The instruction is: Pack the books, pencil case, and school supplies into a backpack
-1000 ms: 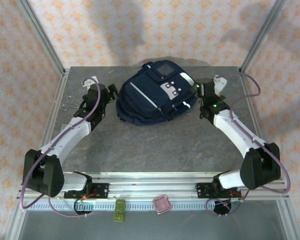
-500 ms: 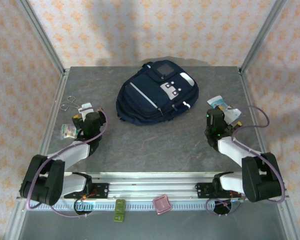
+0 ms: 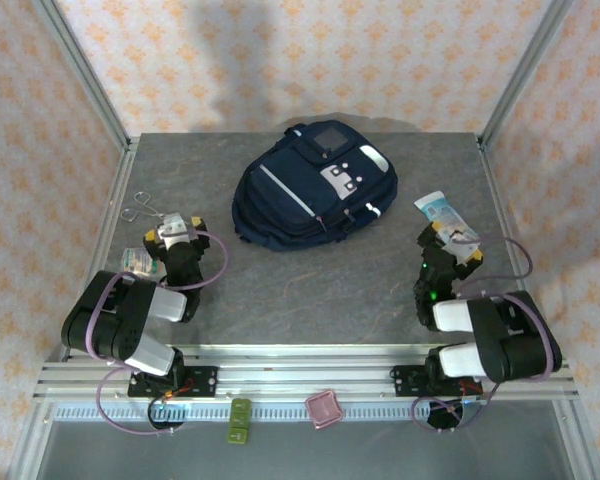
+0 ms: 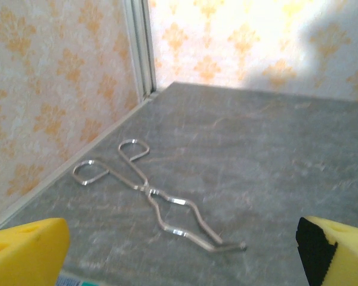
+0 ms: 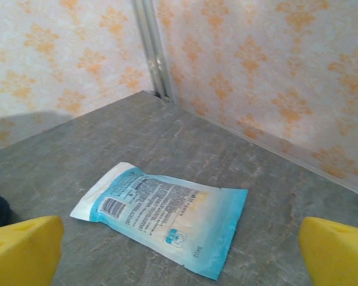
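Note:
The navy backpack [image 3: 315,185] with white and grey trim lies zipped at the back centre of the table. The school supplies, one red square piece [image 3: 324,410] and one grey-green piece [image 3: 240,420], lie below the front rail, off the tabletop. The books and the pencil case are out of view. My left gripper [image 3: 173,228] [image 4: 179,256] is open and empty, left of the backpack and well apart from it. My right gripper [image 3: 455,243] [image 5: 179,253] is open and empty at the right side, also apart from the backpack.
Metal scissors [image 3: 140,208] [image 4: 149,196] lie just beyond the left gripper near the left wall. A white-and-blue pouch [image 3: 442,212] [image 5: 164,214] lies just in front of the right gripper. A small clear packet [image 3: 135,262] sits by the left arm. Frame posts stand at the back corners.
Both arms have drawn back from the backpack's sides toward the near edge and folded down. Both grippers stayed open and empty. The backpack has not moved.

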Available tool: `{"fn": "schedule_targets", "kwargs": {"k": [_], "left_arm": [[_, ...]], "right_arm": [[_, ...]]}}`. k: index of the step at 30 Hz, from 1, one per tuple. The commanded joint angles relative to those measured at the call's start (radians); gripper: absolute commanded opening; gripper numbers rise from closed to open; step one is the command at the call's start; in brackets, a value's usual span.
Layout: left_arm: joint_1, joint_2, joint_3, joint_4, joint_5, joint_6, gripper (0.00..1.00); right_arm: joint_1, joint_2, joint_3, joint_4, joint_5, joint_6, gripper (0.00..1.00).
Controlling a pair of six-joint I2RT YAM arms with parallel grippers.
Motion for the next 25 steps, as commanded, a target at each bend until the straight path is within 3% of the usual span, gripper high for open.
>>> {"fn": "schedule_targets", "kwargs": {"k": [1, 3, 4, 5, 6, 7, 9, 12, 14, 16, 25], "left_arm": [[0.024, -0.017, -0.027, 0.110, 0.124, 0.007, 1.00], [0.051, 0.013, -0.082, 0.214, 0.221, 0.003, 1.00], [0.050, 0.081, -0.104, 0.385, 0.226, 0.035, 1.00], [0.047, 0.093, -0.104, 0.390, 0.223, 0.043, 1.00], [0.047, 0.046, -0.076, 0.249, 0.213, 0.020, 1.00], [0.053, 0.018, -0.042, 0.135, 0.199, -0.008, 1.00], [0.065, 0.064, -0.043, 0.235, 0.188, -0.008, 1.00], [0.068, 0.039, -0.026, 0.143, 0.189, -0.023, 1.00], [0.069, 0.059, -0.037, 0.213, 0.189, -0.012, 1.00], [0.071, 0.045, -0.026, 0.154, 0.187, -0.025, 1.00], [0.073, 0.053, -0.034, 0.182, 0.186, -0.020, 1.00]], "right_arm": [[-0.013, 0.042, 0.009, 0.139, -0.204, -0.093, 1.00], [-0.019, 0.119, -0.004, 0.234, -0.282, -0.127, 1.00], [-0.020, 0.171, -0.004, 0.310, -0.259, -0.132, 1.00], [-0.021, 0.174, 0.013, 0.290, -0.227, -0.120, 1.00], [-0.023, 0.138, 0.054, 0.145, -0.213, -0.091, 1.00], [-0.044, 0.139, 0.065, 0.119, -0.246, -0.079, 1.00], [-0.052, 0.146, 0.062, 0.140, -0.248, -0.078, 1.00], [-0.052, 0.144, 0.065, 0.131, -0.252, -0.078, 1.00], [-0.053, 0.144, 0.065, 0.128, -0.252, -0.078, 1.00], [-0.053, 0.138, 0.068, 0.114, -0.258, -0.078, 1.00], [-0.066, 0.140, 0.075, 0.101, -0.289, -0.073, 1.00]]}}
